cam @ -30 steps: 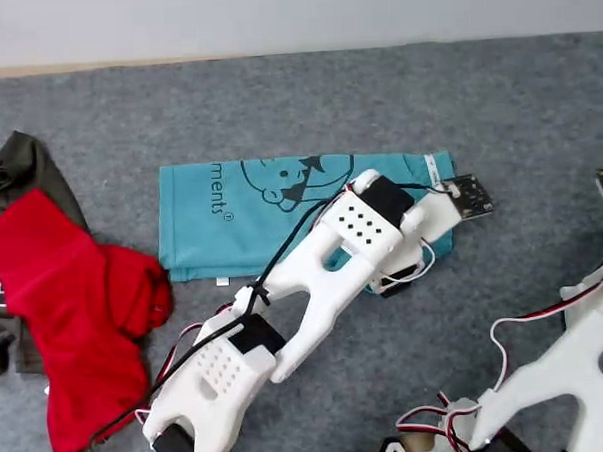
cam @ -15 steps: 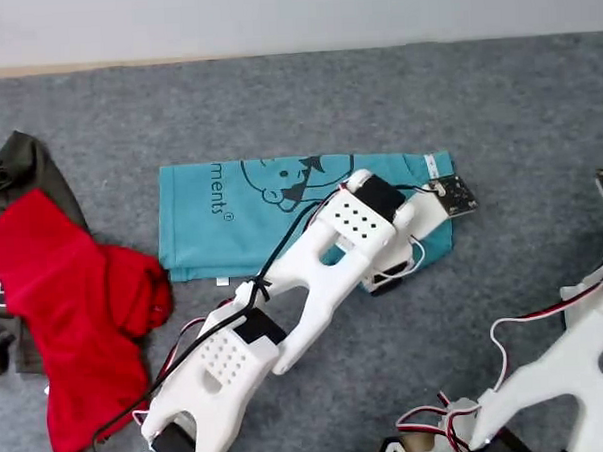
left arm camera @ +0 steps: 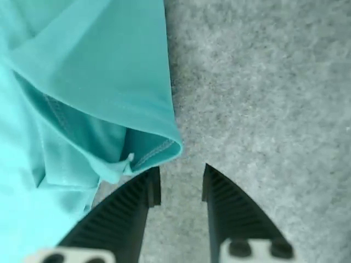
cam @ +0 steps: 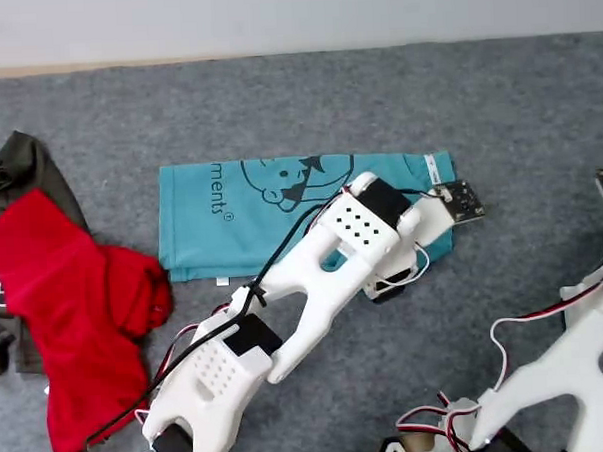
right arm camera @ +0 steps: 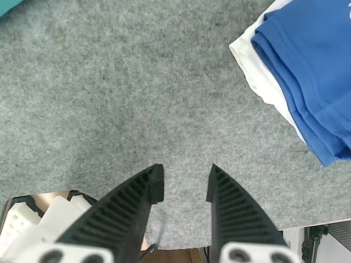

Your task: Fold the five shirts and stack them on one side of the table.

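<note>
Grey felt all over the tabletop (cam: 497,117), short and fuzzy. Dead centre lies the teal shirt (cam: 231,219), smooth thin knit, folded into a long flat rectangle with a dark cartoon print facing up. At nine o'clock from it sits the red shirt (cam: 74,296), soft, rumpled, unfolded, heaped on a dark olive shirt (cam: 9,174) that pokes out toward eleven o'clock.

The white plastic left arm (cam: 314,275) stretches up from six o'clock and ends over the teal shirt's four o'clock corner. On the left wrist view, the left hand (left arm camera: 181,175) has its black ribbed fingers slightly spread and nothing between them. The teal shirt (left arm camera: 88,82) shows its layered corner here, stitched hem curling open. One fingertip (left arm camera: 151,183) is just beside that hem, whether touching I cannot tell. The other fingertip (left arm camera: 216,181) is over bare felt.

The right arm (cam: 578,364) is at the tabletop's five o'clock. Its right hand (right arm camera: 185,175) is likewise parted a little, gripping nothing, above plain felt. Well apart from it lies a blue shirt (right arm camera: 312,71), slick and folded in neat layers, resting on a white shirt (right arm camera: 258,63) whose edge peeks out beneath, close to the tabletop's edge.
</note>
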You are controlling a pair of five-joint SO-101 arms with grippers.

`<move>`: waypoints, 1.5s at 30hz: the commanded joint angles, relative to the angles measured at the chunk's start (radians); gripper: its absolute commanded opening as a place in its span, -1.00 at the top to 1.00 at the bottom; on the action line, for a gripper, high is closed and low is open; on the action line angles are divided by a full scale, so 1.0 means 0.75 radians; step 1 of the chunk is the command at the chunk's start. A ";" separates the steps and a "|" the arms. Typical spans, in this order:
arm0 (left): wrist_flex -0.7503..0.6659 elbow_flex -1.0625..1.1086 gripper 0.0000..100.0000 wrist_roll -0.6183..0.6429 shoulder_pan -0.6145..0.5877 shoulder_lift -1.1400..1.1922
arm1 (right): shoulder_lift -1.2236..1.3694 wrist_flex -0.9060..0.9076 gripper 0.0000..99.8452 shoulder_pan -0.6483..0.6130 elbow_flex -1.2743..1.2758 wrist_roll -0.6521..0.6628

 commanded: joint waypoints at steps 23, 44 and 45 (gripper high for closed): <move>-0.135 -0.003 1.00 -0.053 -0.018 -0.041 | -0.030 0.036 0.73 0.015 -0.004 0.020; -0.423 -0.058 0.74 -0.004 -0.270 0.123 | -0.030 0.038 0.73 0.013 -0.004 0.020; -0.423 -0.075 0.71 0.002 -0.270 0.123 | -0.030 0.038 0.73 0.013 -0.004 0.020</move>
